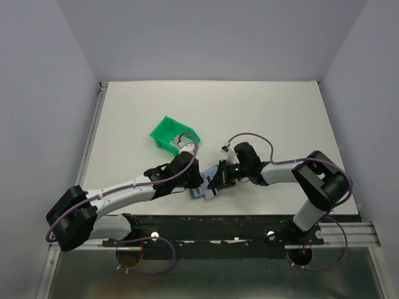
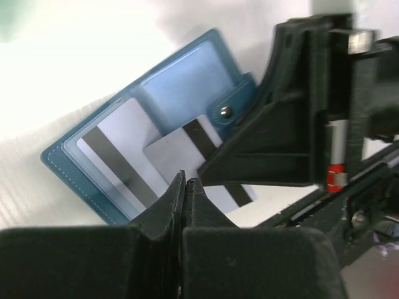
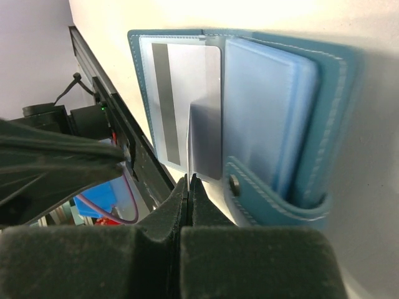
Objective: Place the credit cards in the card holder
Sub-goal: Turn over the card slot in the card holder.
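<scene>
The left fingers (image 2: 184,187) fill the bottom of their own wrist view, pressed flat together with nothing between them. Their tips sit over the near edge of the wallet (image 2: 181,75), though I cannot tell whether they touch it.

The right fingers (image 3: 188,187) are likewise shut. They appear to pinch a loose card (image 3: 206,143) by its edge, but the card is seen nearly end-on there, so the grip is hard to judge. From the left wrist, the black body of the right fingers (image 2: 262,143) comes in from the right. Its tip meets that loose card (image 2: 177,149), which is silvery with a dark stripe and lies slantwise across the open wallet. One end of the card sticks out past the wallet's edge.

The wallet (image 3: 268,112) lies open and flat, slate blue outside with paler blue clear sleeves inside. A sleeved card (image 2: 115,152) already sits behind the clear plastic of one half, stripe showing. The closing strap with its small metal stud (image 2: 225,112) lies beside the loose card, over the wallet's other half.

From above, the wallet (image 1: 201,192) rests on the white tabletop (image 1: 280,118), close to the middle of its near edge and between the two arms. The left fingers (image 1: 190,176) and right fingers (image 1: 215,180) meet over it. A green bin (image 1: 171,134) stands farther from that edge, left of the middle, just beside the left arm's wrist.
</scene>
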Controlling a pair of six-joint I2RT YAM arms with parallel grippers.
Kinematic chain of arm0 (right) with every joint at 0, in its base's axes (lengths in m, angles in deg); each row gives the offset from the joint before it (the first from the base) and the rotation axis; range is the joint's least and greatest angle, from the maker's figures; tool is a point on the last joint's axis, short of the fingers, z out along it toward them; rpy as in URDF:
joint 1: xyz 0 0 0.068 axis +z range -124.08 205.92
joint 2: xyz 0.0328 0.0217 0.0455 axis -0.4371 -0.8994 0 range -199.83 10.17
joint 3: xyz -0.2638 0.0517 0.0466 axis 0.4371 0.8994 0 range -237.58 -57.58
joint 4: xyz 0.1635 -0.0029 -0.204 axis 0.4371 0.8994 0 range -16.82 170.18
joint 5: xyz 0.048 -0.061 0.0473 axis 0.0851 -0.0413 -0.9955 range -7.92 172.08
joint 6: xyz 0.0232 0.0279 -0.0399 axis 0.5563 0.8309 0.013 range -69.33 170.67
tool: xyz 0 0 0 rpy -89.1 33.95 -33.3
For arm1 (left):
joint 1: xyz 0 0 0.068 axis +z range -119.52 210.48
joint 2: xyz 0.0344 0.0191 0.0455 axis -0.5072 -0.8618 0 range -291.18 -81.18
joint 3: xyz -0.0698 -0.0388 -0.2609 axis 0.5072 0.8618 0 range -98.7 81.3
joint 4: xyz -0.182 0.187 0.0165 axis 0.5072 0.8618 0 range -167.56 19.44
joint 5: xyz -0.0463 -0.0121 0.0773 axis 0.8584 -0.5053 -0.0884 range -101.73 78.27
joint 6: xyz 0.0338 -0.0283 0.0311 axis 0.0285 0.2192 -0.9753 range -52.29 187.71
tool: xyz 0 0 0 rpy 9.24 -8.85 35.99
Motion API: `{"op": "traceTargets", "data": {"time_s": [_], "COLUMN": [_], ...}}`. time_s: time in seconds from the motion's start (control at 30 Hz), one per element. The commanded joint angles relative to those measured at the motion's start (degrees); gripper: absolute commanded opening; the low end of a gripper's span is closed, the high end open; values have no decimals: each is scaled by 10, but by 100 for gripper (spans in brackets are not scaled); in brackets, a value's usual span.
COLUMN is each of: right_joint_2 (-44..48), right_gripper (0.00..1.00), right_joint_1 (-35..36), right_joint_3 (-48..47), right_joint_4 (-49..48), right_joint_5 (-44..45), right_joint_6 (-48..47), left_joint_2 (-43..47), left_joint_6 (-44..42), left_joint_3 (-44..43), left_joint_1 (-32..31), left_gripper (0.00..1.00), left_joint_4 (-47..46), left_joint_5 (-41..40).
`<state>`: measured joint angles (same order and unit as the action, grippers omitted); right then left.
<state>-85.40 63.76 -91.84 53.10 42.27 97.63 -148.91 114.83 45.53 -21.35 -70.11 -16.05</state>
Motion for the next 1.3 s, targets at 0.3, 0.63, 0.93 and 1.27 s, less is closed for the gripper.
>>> {"op": "traceTargets", "data": {"time_s": [0.3,0.63,0.93,1.27], "right_joint_2": [47,102,83,83], "right_gripper": [0,0,0,0], "right_joint_1": [6,5,4,5], "right_joint_3": [-5,-82,-128,-164], "right_joint_4": [59,307,409,514], "right_joint_5": [60,211,271,362], "right_joint_6": [-11,-75,-105,-152], "left_joint_2": [-116,-185,-238,-265], "left_joint_6": [32,27,3,10], "left_joint_3": [0,-18,-62,-49], "left_joint_1": [6,7,7,7], "left_gripper": [0,0,0,0], "left_joint_4": [14,-23,-25,-50], "left_joint_5": [-37,-10,-2,15]}}
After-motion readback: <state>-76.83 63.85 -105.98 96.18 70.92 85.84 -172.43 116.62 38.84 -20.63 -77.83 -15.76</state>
